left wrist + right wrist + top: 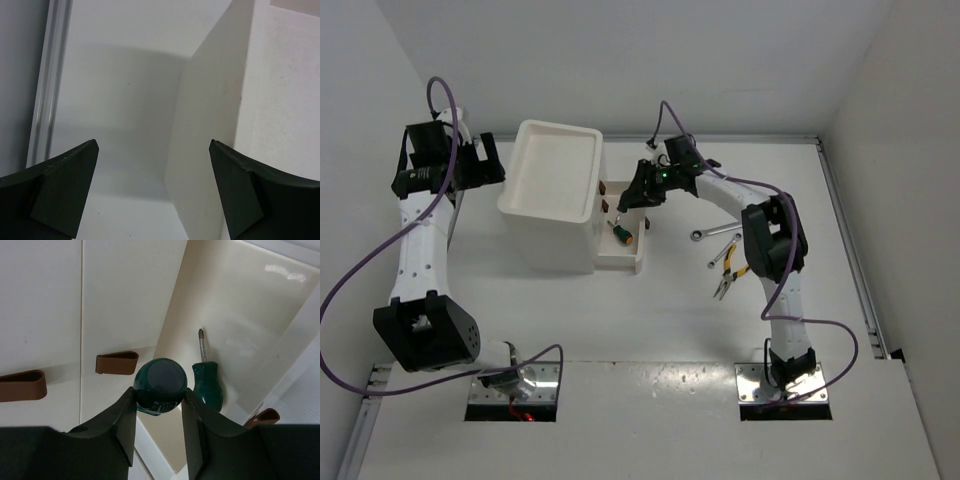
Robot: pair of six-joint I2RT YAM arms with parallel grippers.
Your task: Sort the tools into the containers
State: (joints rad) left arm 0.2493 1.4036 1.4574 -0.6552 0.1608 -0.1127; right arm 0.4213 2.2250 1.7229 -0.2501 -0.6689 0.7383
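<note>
Right fingers (120, 427) pinch a green screwdriver (160, 385) over the drawer (240, 335), which holds a second screwdriver (206, 382). Left fingers (65, 190) are open and empty. A wrench (710, 233) and pliers (730, 275) wait toward the table's (670, 320) right edge.

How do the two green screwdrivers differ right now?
The held screwdriver is clamped in the right gripper; the loose screwdriver lies free in the open drawer. The held one shows only its handle, end-on; the loose one shows shaft and tip. Both have stubby dark green handles.

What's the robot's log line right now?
right gripper: shut on green screwdriver, at open drawer | drawer: second screwdriver inside | left gripper: open, empty
</note>
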